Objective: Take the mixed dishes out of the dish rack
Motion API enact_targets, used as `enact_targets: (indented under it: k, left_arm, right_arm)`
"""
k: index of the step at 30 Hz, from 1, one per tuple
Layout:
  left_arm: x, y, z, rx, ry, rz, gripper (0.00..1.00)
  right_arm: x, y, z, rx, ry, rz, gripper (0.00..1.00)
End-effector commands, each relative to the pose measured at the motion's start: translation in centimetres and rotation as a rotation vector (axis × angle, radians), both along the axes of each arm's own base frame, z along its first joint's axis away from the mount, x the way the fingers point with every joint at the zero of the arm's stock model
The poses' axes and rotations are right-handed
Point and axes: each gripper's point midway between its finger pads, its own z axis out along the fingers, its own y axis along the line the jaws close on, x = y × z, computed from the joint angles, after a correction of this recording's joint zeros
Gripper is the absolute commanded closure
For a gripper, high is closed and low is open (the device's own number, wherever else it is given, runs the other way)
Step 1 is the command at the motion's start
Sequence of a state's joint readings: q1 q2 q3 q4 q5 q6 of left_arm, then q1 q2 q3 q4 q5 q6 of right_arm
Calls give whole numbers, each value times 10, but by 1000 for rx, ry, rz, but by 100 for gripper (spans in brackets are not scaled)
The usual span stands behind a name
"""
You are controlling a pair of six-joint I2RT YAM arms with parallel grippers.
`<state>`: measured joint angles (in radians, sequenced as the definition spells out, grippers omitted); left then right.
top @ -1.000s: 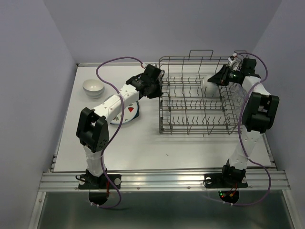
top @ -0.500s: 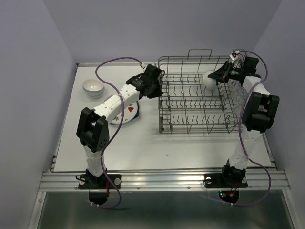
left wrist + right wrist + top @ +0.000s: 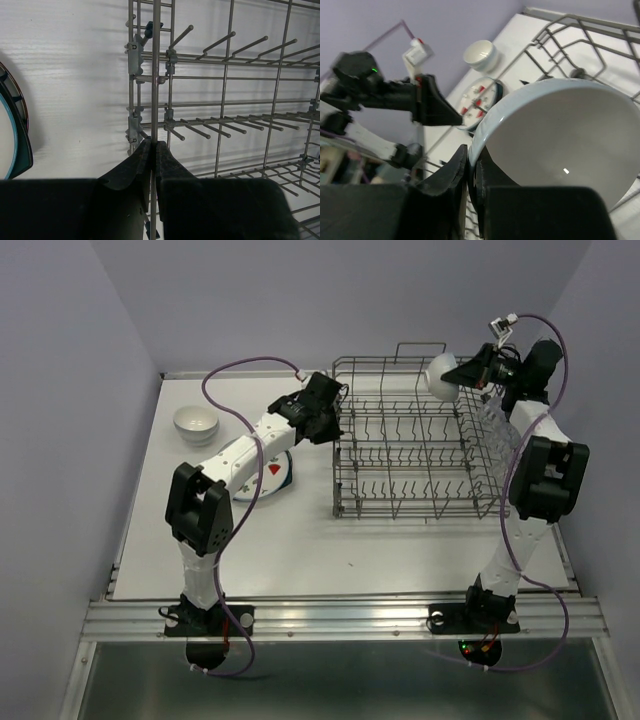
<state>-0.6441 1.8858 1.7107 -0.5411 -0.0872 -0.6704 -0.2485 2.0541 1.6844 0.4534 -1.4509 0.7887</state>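
Note:
The grey wire dish rack (image 3: 415,455) stands on the right half of the table. My left gripper (image 3: 335,427) is at its left rim, shut on the level top wire (image 3: 155,75) that runs between the jaws (image 3: 154,146). My right gripper (image 3: 468,372) is up above the rack's back right corner, shut on the rim of a small white bowl (image 3: 442,375). In the right wrist view the bowl (image 3: 560,135) tilts with its hollow facing the camera, its rim pinched at the fingertips (image 3: 472,155). Clear glasses stand along the rack's right side.
A stack of white bowls (image 3: 195,423) sits at the table's back left. The strawberry plate (image 3: 272,472) lies on the teal plate (image 3: 20,145) left of the rack, partly under my left arm. Walls close in at the back and on both sides.
My right gripper has closed on the white bowl and lifted it up and back out of the rack. The left arm and the rack have stayed in place.

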Motion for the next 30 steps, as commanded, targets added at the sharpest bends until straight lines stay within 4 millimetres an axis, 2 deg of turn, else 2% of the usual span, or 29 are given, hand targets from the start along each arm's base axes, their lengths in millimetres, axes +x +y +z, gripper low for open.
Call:
enact_targets:
  k: [1, 2, 4, 5, 6, 7, 9, 10, 11, 12, 13, 14, 15, 16, 17, 18, 19, 20, 22, 23, 24, 25, 26, 27, 28, 30]
  left_arm:
    - [-2, 5, -7, 53, 31, 16, 94]
    - [-1, 5, -3, 57, 26, 11, 86]
    - [5, 2, 16, 40, -13, 7, 83]
    - [5, 2, 22, 36, -19, 3, 73]
    - [7, 1, 29, 36, -33, -2, 71]
    - [10, 0, 44, 23, -60, -4, 57]
    - [13, 0, 59, 19, -91, -9, 55]
    - [16, -1, 75, 10, -126, -15, 55]
    - [17, 1, 81, 18, -136, -14, 55]
    - [19, 1, 97, 7, -170, -15, 54]
    - [19, 3, 106, 8, -183, -12, 54]
    - [20, 5, 112, 11, -198, -8, 54]
    - [21, 6, 127, -1, -228, -4, 54]
    - [22, 7, 134, -6, -242, -3, 54]
    - [21, 10, 143, -4, -262, -3, 44]
    - [20, 13, 152, -13, -279, 3, 40]
    - [21, 17, 167, -29, -310, 8, 39]
    - [21, 20, 174, -39, -322, 13, 31]
    - [21, 26, 189, -58, -351, 20, 21]
    - [20, 31, 202, -79, -378, 20, 10]
    - [20, 34, 209, -81, -397, 16, 6]
    - [17, 37, 221, -92, -423, 14, 1]
    - [16, 39, 227, -92, -438, 15, 1]
    - [14, 42, 236, -90, -461, 6, 1]
    - [11, 43, 243, -94, -477, -2, 1]
    - [8, 46, 249, -88, -493, -12, 1]
  right_arm:
    - [-62, 14, 66, -76, -276, 103, 99]
    - [-66, 15, 68, -92, -315, 107, 99]
    - [-70, 20, 72, -115, -353, 125, 99]
    - [-71, 25, 71, -121, -378, 138, 99]
    - [-71, 30, 71, -115, -355, 152, 99]
    - [-74, 31, 70, -123, -383, 151, 99]
    - [-75, 36, 70, -107, -342, 163, 99]
    - [-77, 41, 74, -110, -407, 162, 99]
    - [-74, 45, 72, -80, -317, 165, 99]
    - [-72, 45, 72, -69, -298, 154, 99]
    - [-62, 44, 75, -75, -399, 100, 99]
    - [-68, 50, 84, -81, -430, 89, 99]
    - [-64, 49, 77, -59, -296, 63, 99]
    - [-53, 47, 80, -67, -304, -19, 99]
    - [-51, 49, 95, -143, -467, -61, 99]
    - [-50, 50, 83, -164, -356, -101, 99]
    - [-38, 41, 84, -247, -444, -181, 99]
    - [-41, 50, 83, -271, -445, -178, 99]
    - [-49, 53, 87, -320, -464, -205, 99]
    - [-49, 55, 86, -367, -527, -206, 99]
    - [-52, 67, 85, -391, -545, -198, 99]
    - [-51, 66, 81, -490, -581, -232, 99]
    - [-54, 73, 76, -544, -597, -232, 99]
    - [-64, 97, 70, -587, -612, -194, 99]
    - [-63, 95, 66, -694, -671, -233, 99]
    - [-75, 108, 56, -768, -709, -192, 99]
